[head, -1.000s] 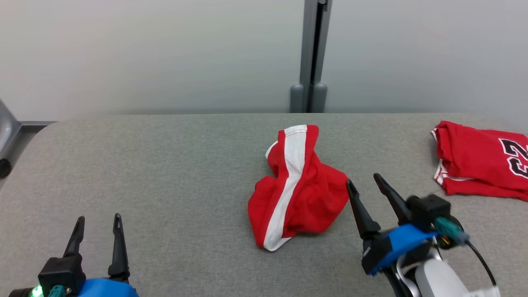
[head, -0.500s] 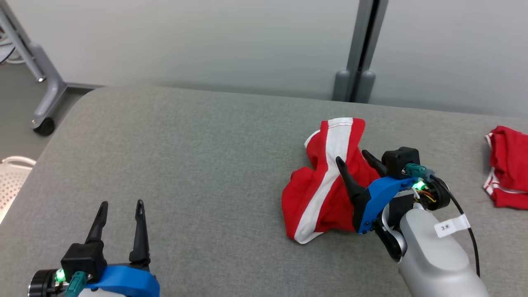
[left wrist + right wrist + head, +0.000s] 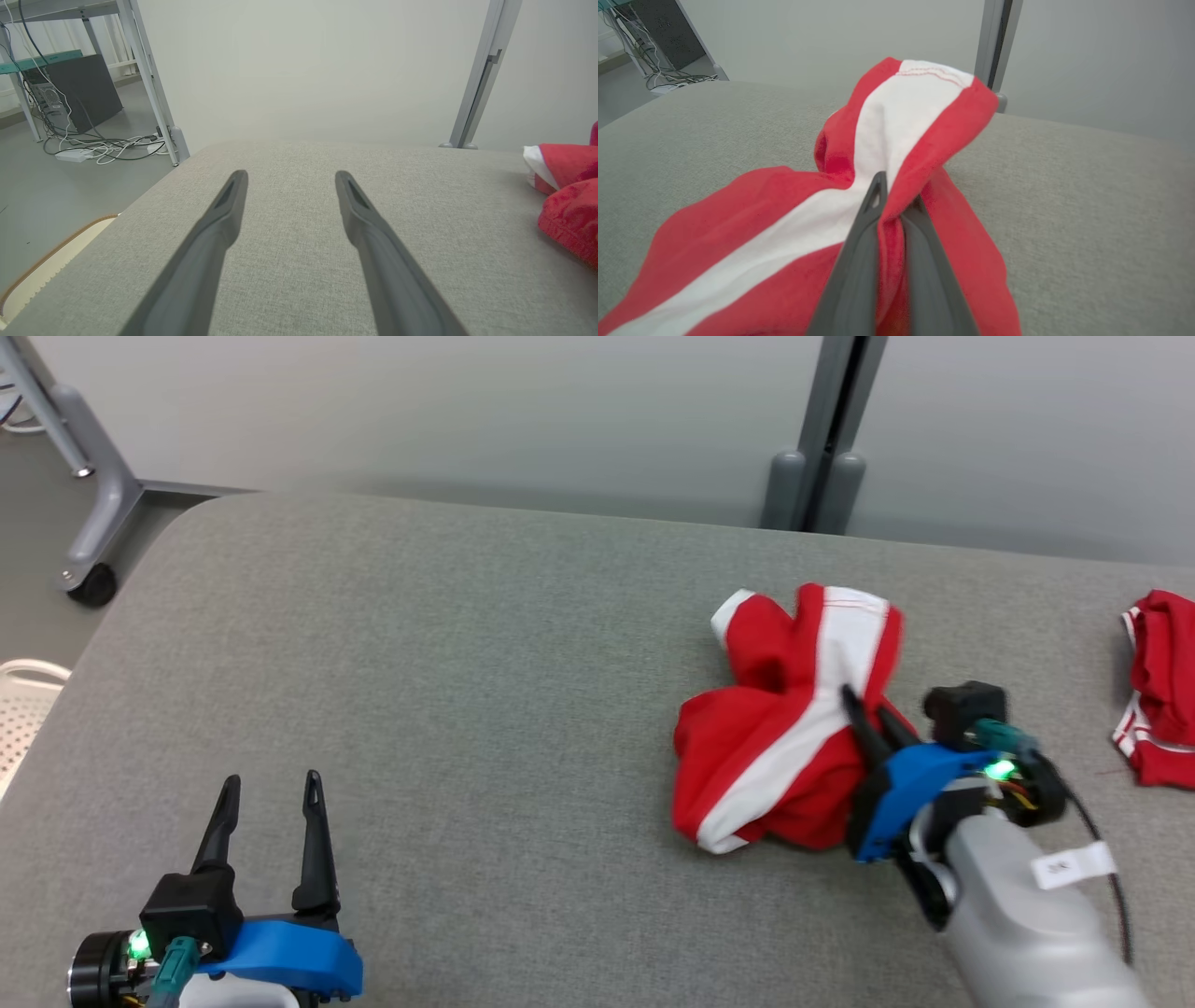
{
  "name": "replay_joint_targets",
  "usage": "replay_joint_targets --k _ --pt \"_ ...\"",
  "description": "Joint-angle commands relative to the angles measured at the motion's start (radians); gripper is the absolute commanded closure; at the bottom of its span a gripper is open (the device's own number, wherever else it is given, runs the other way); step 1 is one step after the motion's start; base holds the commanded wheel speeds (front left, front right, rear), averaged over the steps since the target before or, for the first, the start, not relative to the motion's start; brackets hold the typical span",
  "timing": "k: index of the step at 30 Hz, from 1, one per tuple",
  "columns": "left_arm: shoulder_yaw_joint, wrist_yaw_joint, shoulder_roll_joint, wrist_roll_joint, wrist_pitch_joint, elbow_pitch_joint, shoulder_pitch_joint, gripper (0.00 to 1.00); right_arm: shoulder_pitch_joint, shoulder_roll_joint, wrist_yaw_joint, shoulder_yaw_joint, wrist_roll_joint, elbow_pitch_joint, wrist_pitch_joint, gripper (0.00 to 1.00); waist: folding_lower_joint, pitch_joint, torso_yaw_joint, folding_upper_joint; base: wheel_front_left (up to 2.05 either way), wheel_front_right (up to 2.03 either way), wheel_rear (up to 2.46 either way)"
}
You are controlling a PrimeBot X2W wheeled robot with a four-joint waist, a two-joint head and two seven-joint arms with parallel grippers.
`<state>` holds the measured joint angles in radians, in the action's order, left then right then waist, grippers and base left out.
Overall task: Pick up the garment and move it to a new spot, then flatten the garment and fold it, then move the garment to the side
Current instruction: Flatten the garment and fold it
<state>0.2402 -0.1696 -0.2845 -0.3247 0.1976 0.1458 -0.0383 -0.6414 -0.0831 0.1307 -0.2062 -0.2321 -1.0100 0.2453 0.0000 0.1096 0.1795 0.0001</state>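
My right gripper (image 3: 866,717) pinched a fold of the crumpled red-and-white garment (image 3: 784,756), right of centre on the grey table (image 3: 467,653), to lift it, while my left gripper (image 3: 269,793) sat spread, free for flattening.

the head camera is looking forward and down on the table (image 3: 467,663) from above, catching the left gripper (image 3: 272,778) at lower left and the right gripper (image 3: 857,700) at right. the left wrist camera is lying low over the table, facing the wall (image 3: 303,70) along its fingers (image 3: 215,233). the right wrist camera is sitting very near the garment (image 3: 901,107), facing the same wall. all three are sharing table, garment and post (image 3: 826,429).
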Motion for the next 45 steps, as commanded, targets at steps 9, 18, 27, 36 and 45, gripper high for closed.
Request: replay_joint_targets --k 9,18,27,36,45 --pt "-0.014 -0.020 -0.001 -0.006 0.026 -0.007 0.014 0.00 0.135 -0.169 0.000 0.097 -0.024 0.201 0.020 1.00 0.0000 -0.013 -0.066 -0.0001 0.00 0.00 0.00" --pt "-0.009 -0.027 0.006 -0.011 0.034 -0.017 0.011 0.00 0.191 -0.169 0.000 0.037 -0.005 0.478 0.005 1.00 0.0000 -0.013 -0.088 -0.0001 0.00 0.00 0.00" --pt "0.009 -0.011 0.021 -0.020 0.045 0.007 -0.015 0.00 0.150 -0.080 0.000 -0.325 0.003 0.556 -0.092 1.00 0.0000 -0.013 -0.036 -0.0001 0.00 0.00 0.00" --pt "0.015 -0.006 0.039 -0.027 0.056 0.035 -0.024 0.00 0.127 0.018 0.000 -0.659 -0.054 0.410 -0.055 1.00 0.0000 0.006 0.004 -0.0001 0.00 0.00 0.00" --pt "-0.002 -0.013 0.035 -0.034 0.061 0.049 -0.017 0.00 0.096 0.032 0.000 -0.683 -0.111 0.387 0.016 0.00 0.0000 -0.004 -0.037 -0.0001 0.00 0.00 0.00"
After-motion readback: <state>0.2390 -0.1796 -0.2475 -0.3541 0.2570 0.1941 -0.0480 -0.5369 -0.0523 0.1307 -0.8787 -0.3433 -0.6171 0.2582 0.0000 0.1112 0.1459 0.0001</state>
